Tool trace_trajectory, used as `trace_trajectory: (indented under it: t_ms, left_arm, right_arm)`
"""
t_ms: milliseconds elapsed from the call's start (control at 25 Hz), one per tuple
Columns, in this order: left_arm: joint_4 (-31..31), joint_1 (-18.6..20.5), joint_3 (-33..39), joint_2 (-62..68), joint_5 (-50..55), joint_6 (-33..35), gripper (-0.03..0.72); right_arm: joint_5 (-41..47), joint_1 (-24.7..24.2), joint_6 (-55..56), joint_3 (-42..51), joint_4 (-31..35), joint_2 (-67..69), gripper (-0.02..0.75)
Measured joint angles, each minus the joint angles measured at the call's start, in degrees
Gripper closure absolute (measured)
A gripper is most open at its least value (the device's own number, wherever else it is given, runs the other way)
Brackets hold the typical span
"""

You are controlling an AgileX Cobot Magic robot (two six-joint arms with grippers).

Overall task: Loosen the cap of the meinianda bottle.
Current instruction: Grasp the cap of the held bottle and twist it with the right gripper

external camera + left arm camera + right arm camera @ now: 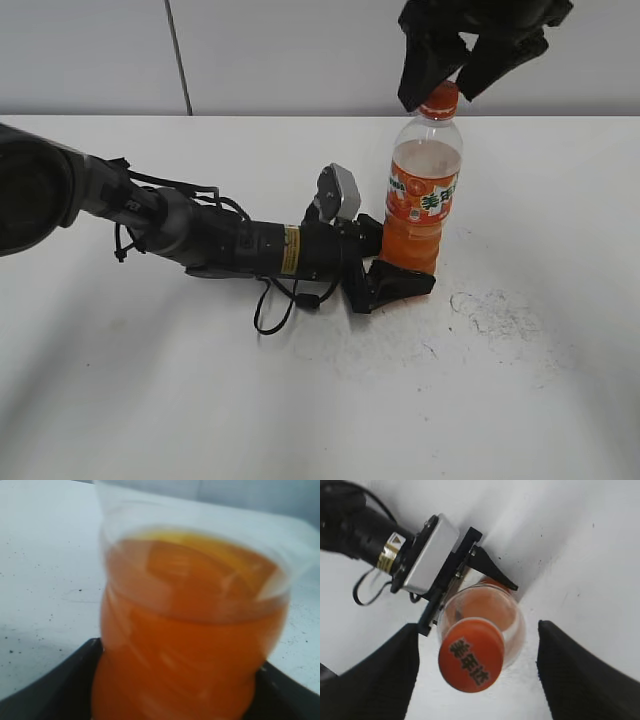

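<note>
The meinianda bottle (422,195) stands upright on the white table, clear plastic with orange drink and an orange label. My left gripper (392,262) lies low on the table and is shut on the bottle's lower body; the left wrist view shows the orange body (190,650) filling the space between both black jaws. The orange cap (439,100) sits on the bottle's neck. My right gripper (440,85) hangs above it, open, with its fingers to either side of the cap and apart from it. In the right wrist view the cap (470,655) shows dark printing between the open fingers (477,672).
The white table (150,380) has a scuffed, speckled patch (500,312) right of the bottle. A grey wall (280,50) runs behind. The left arm (200,235) with loose black cables stretches across the table's left half.
</note>
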Motion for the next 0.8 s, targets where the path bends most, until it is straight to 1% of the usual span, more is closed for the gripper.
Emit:
trace_trajectory:
  t_ms: [80, 160, 200, 240, 280, 400, 480, 600, 640, 680, 760, 800]
  left_arm:
    - [0.00, 0.00, 0.00, 0.00, 0.00, 0.00, 0.120]
    - [0.00, 0.00, 0.00, 0.00, 0.00, 0.00, 0.120]
    - [0.00, 0.00, 0.00, 0.00, 0.00, 0.00, 0.120]
    - [0.00, 0.00, 0.00, 0.00, 0.00, 0.00, 0.120]
    - [0.00, 0.00, 0.00, 0.00, 0.00, -0.03, 0.120]
    - [-0.05, 0.00, 0.00, 0.00, 0.00, -0.03, 0.120]
    - [-0.05, 0.00, 0.00, 0.00, 0.00, -0.03, 0.120]
    - [-0.05, 0.00, 0.00, 0.00, 0.00, -0.03, 0.120]
    - [-0.05, 0.00, 0.00, 0.00, 0.00, -0.03, 0.120]
    - [0.00, 0.00, 0.00, 0.00, 0.00, -0.03, 0.120]
    - [0.00, 0.00, 0.00, 0.00, 0.00, -0.03, 0.120]
    - [0.00, 0.00, 0.00, 0.00, 0.00, 0.02, 0.120]
  right_arm:
    - [0.00, 0.00, 8.11, 0.00, -0.04, 0.00, 0.225]
    - [0.00, 0.00, 12.28, 0.00, -0.11, 0.00, 0.304]
    - [0.00, 0.00, 12.77, 0.00, -0.11, 0.00, 0.349]
    - [0.00, 0.00, 12.67, 0.00, -0.11, 0.00, 0.428]
    - [0.00, 0.00, 12.28, 0.00, -0.11, 0.00, 0.460]
    - [-0.05, 0.00, 8.32, 0.00, -0.11, 0.00, 0.465]
    - [-0.05, 0.00, 1.78, 0.00, -0.01, 0.00, 0.465]
    - [-0.05, 0.00, -15.51, 0.00, 0.55, 0.00, 0.465]
    - [-0.05, 0.00, -26.14, 0.00, 0.69, 0.00, 0.465]
    - [0.01, 0.00, -32.40, 0.00, 0.86, 0.00, 0.465]
    - [0.06, 0.00, -42.69, 0.00, 1.24, 0.00, 0.465]
    - [0.23, 0.00, -45.77, 0.00, 1.31, 0.00, 0.465]
